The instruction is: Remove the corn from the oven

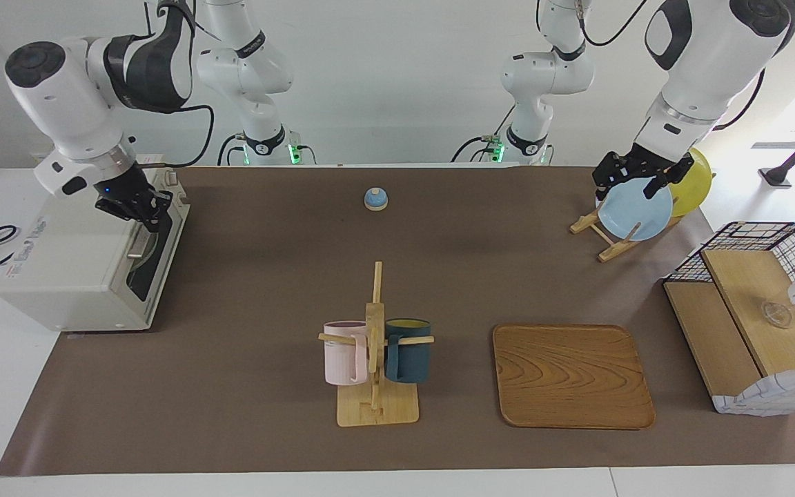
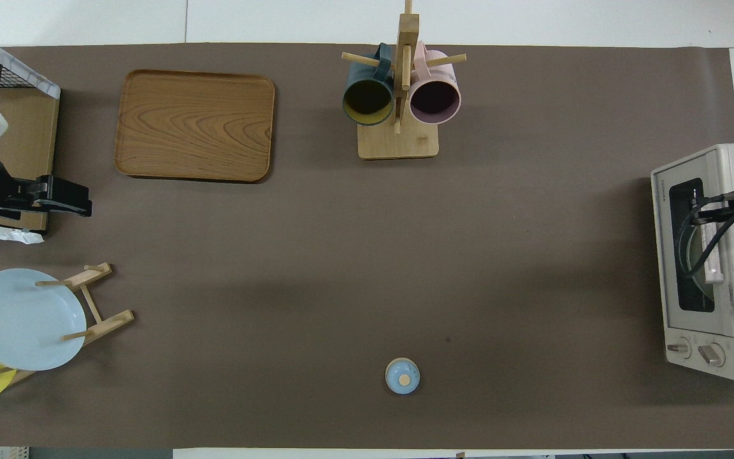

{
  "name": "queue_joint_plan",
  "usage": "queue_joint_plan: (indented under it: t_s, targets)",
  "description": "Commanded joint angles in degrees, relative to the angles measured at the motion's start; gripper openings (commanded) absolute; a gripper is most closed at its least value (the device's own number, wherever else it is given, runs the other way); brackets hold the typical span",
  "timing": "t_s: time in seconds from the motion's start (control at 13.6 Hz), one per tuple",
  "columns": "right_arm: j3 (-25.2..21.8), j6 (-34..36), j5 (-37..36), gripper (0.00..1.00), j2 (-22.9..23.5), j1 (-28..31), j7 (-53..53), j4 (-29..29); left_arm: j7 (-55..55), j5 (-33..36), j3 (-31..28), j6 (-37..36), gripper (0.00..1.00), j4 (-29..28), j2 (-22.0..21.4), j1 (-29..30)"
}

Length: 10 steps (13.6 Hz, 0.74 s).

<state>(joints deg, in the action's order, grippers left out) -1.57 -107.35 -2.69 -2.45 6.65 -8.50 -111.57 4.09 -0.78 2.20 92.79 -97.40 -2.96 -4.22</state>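
At the right arm's end of the surface, beside the edge nearest the robots, the oven is seen with its dark glass door shut. The right gripper is placed at the door's top edge, close to the bar handle; whether contact is made cannot be told, but the gripper is clenched. The corn is not visible in either view: only a pale round shape is made out through the glass, so the corn is judged to be inside, hidden.

The left gripper is held over the blue plate on the wooden rack near the corner at the left arm's end, where that arm waits; it is open.

The task is judged to be at its very start. The door is not yet opened and the corn is not yet reached, grasped or drawn out.
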Motion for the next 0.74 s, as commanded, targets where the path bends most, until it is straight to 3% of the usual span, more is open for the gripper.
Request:
queue_joint_plan:
  t_s: [0.0, 0.66]
  targets:
    - [0.3, -2.5, -3.3, 0.00, 0.3, 1.6, 0.5, -2.9, 0.1, 1.2, 0.5, -0.6, 1.00, -0.2, -0.7, 0.4]
    - [0.3, 0.8, -9.2, 0.00, 0.5, 1.6, 0.4, -1.8, 0.2, 1.2, 0.6, -0.4, 1.00, -0.2, -0.7, 0.4]
